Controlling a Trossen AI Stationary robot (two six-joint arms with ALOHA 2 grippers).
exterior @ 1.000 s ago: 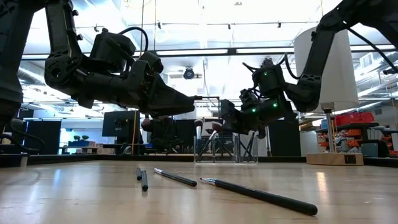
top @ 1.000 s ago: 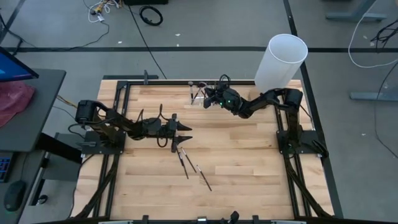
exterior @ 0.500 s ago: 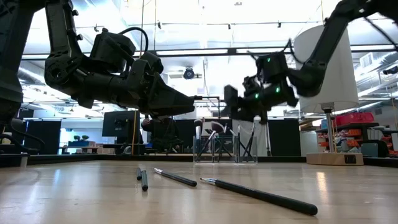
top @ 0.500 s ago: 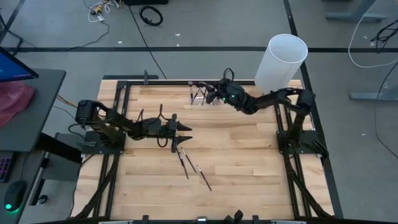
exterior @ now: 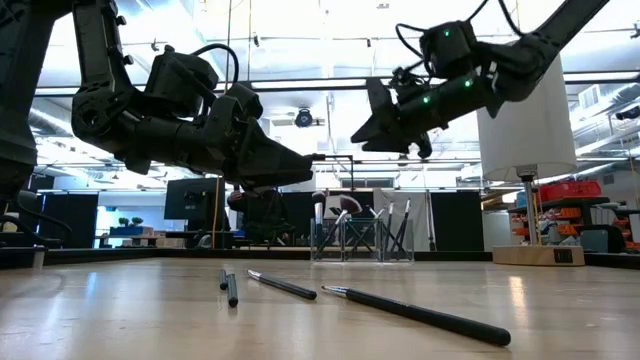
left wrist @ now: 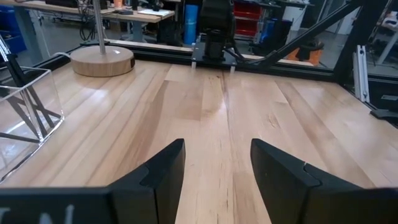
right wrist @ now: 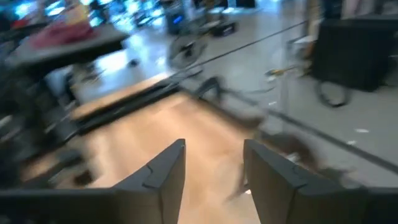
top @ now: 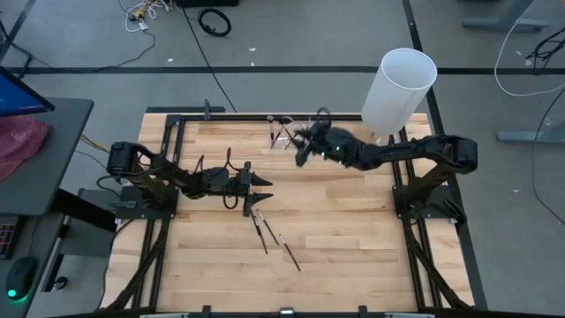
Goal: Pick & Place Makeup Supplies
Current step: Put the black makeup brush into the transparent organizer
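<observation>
Pale wood planks make up the surface (top: pixel 353 221), which sits in a black metal frame on a grey floor crossed by dark lines and loose cables. Several makeup brushes (top: pixel 274 237) lie loose near the middle of the wood, thin dark sticks fanned close together; in the low view they rest flat on the boards (exterior: pixel 285 286), one long handle (exterior: pixel 420 314) nearest the camera. At the far edge stands a small clear holder (top: pixel 281 137) with more brushes upright in it, their tips leaning against one another (exterior: pixel 362 235). A tall white cylinder (top: pixel 399 87) rises at the far right corner on a round wooden base (left wrist: pixel 101 60). The left gripper (top: pixel 265 183) hovers low just beside the loose brushes, its fingers (left wrist: pixel 163 171) spread with nothing between them. The right gripper (top: pixel 300 152) hangs raised in the air near the holder, its fingers (right wrist: pixel 163 168) also spread and bare. To the left of the frame is a dark desk (top: pixel 44 150) with a reddish cloth (top: pixel 19 141) and a blue screen corner. Beyond the surface, the low view shows an open workshop with bright ceiling lights, dark monitors and shelving with red bins.
</observation>
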